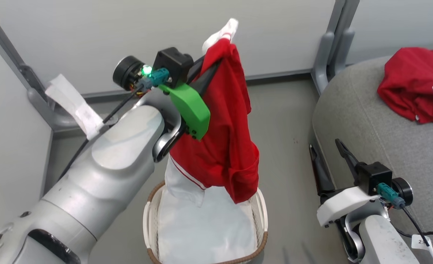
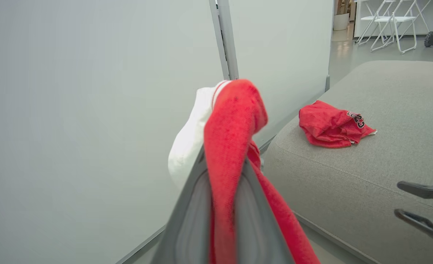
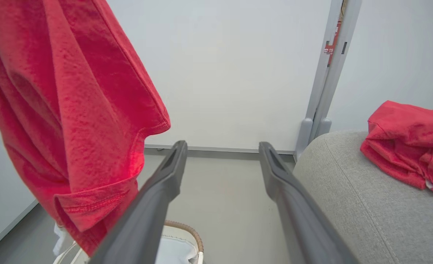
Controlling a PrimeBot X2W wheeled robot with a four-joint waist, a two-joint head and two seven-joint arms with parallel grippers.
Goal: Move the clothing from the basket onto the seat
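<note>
— Two hands to report. How is the left?
— The left hand [image 1: 216,66] is up high, fingers closed hard on a red garment [image 1: 224,139]. The cloth is pinched between them and spills over the tips. A white fold [image 1: 224,31] pokes out above.
— And the right?
— The right hand [image 1: 324,146] is low, fingers spread wide, gripping nothing, just beside the seat [image 1: 366,121] edge.
— Where does the garment hang?
— Straight down over the basket [image 1: 262,205]. In the head view its hem crosses the rim, but I cannot tell if it touches. White cloth [image 1: 181,179] with thin red stripes hangs under it, down to the white lining [image 1: 209,231]. I cannot tell whether that cloth is part of the garment or of the lining.
— Anything on the seat?
— The other garment [image 1: 414,84], red with white lettering, lies crumpled on top, well apart from both hands. The basket stands on the floor [image 1: 289,121] between the arms, near the seat.
</note>
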